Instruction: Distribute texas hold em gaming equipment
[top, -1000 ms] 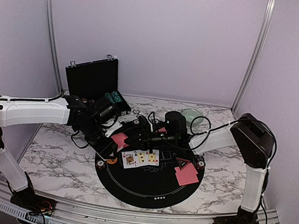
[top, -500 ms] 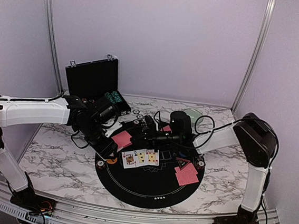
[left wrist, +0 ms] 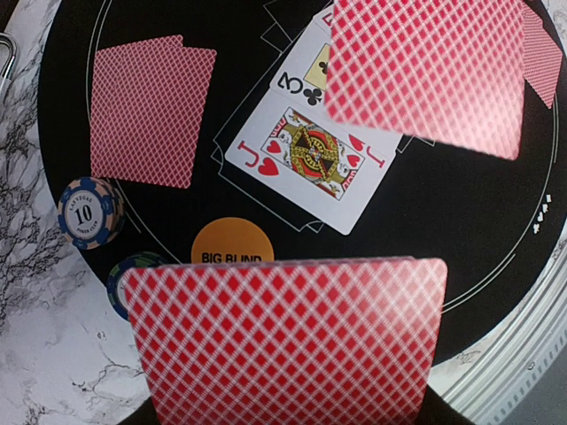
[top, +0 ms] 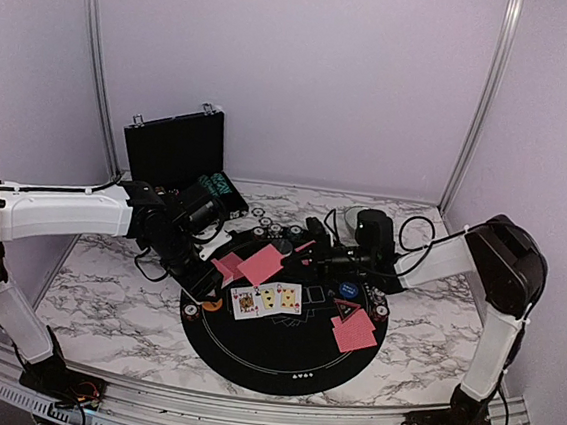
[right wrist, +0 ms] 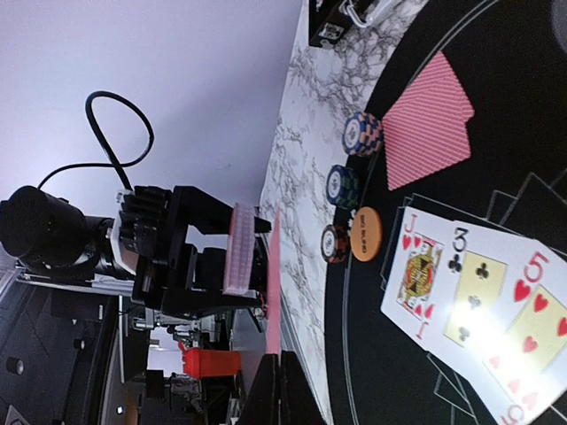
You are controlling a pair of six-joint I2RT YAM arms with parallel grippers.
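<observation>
Three face-up cards (top: 266, 299) lie on the black mat (top: 279, 363).

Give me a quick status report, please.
Left gripper shut on deck. Right gripper shut on single card, held over mat. No obstruction seen.

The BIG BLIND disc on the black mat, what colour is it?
The disc is orange with black lettering; the left wrist view shows it best.

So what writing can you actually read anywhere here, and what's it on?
"BIG BLIND": orange disc.
"10": blue chip; its rim lettering is blurred.
"J", heart: jack.
"3", club: three.
"5", heart: five.
Blue disc and mat print: too small.
</observation>
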